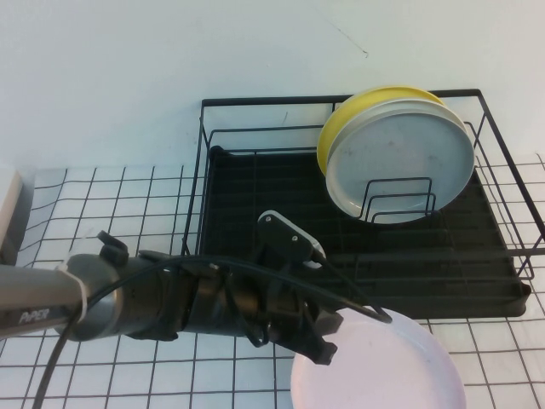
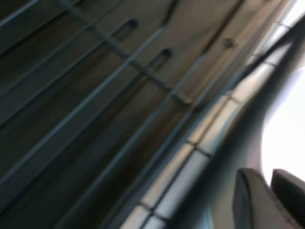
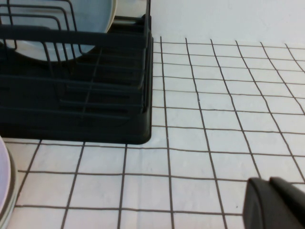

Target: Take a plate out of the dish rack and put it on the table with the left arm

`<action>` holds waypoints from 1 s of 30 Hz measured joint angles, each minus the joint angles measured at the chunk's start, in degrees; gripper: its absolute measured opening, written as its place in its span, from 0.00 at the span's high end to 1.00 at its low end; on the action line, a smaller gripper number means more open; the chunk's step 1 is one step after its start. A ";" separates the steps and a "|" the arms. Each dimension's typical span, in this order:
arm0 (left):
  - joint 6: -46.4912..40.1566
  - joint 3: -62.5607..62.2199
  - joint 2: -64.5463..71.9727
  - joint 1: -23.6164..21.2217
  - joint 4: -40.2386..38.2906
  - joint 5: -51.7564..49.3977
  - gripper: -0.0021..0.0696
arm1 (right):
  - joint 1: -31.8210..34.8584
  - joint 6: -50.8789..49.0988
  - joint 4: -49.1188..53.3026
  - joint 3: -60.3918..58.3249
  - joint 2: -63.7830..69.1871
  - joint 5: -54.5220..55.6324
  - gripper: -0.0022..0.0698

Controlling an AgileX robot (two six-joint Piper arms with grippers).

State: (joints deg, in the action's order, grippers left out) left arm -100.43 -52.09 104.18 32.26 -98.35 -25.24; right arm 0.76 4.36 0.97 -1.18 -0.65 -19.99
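Note:
The pale pink-lilac plate [image 1: 383, 366] lies flat at the near right of the table [image 1: 111, 204], just in front of the black dish rack [image 1: 255, 196]. My left gripper [image 1: 328, 345] reaches in from the left and is slightly open at the plate's left rim. In the left wrist view its fingers [image 2: 252, 200] sit close together on the plate [image 2: 286, 124], with the rack's wires [image 2: 95, 95] beyond. My right gripper [image 3: 274, 202] is shut and empty low over the table [image 3: 214, 95], right of the rack [image 3: 71, 105]. It is out of the high view. The plate's edge [image 3: 4, 181] shows there.
A grey plate [image 1: 400, 158] stands upright in the rack's dividers with a yellow plate [image 1: 341, 128] behind it. The grey plate also shows in the right wrist view [image 3: 90, 19]. A pale box edge [image 1: 8, 213] sits at the far left.

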 joint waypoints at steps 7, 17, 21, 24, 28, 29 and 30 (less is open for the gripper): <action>-0.81 -0.55 0.00 0.00 0.00 -2.23 0.45 | 0.00 0.00 0.00 0.00 0.00 0.00 0.97; -0.22 -1.45 -3.43 0.00 0.35 -0.07 0.65 | 0.00 0.00 0.00 0.00 0.00 0.00 0.97; -1.09 -1.45 -7.90 0.00 0.48 1.66 0.91 | 0.00 0.00 0.00 0.00 0.00 0.00 0.97; -2.91 -1.45 -12.64 0.00 0.48 3.23 0.95 | 0.00 0.00 0.00 0.00 0.00 0.00 0.97; -6.87 -1.66 -19.57 0.00 0.50 5.69 0.97 | 0.00 0.00 0.00 0.00 0.00 0.00 0.97; -7.13 -1.66 -21.15 0.00 0.39 5.94 0.97 | 0.00 0.00 0.00 0.00 0.00 0.00 0.97; -7.36 -1.66 -22.29 0.00 0.39 5.99 0.97 | 0.00 0.00 0.00 0.00 0.00 0.00 0.97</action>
State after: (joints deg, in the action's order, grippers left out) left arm -107.79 -53.76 81.90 32.26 -97.96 -19.25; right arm 0.76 4.36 0.97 -1.18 -0.65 -19.99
